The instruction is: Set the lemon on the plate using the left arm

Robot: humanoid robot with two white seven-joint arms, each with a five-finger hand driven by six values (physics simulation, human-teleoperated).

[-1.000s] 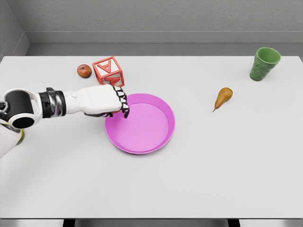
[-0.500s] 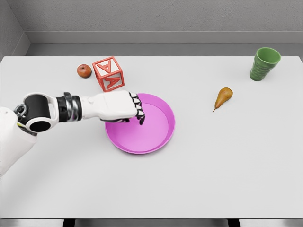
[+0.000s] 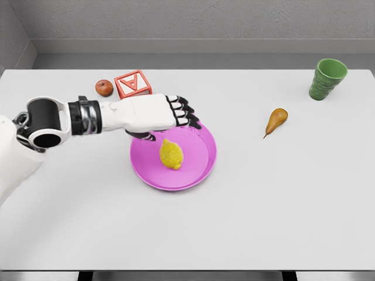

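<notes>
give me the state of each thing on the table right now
lemon: lying in the plate, free of the hand
plate: flat, holding the lemon
left hand: open, above the plate's far-left rim
cup: upright
pear: on its side
letter block: partly hidden by the hand
apple: on the table beside the block

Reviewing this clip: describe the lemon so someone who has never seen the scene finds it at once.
Start at the pink plate left of the middle of the white table. The lemon lies inside it, just below the open left hand. It is the only yellow thing: the pear to the right is brownish, and the small apple behind is red.
</notes>
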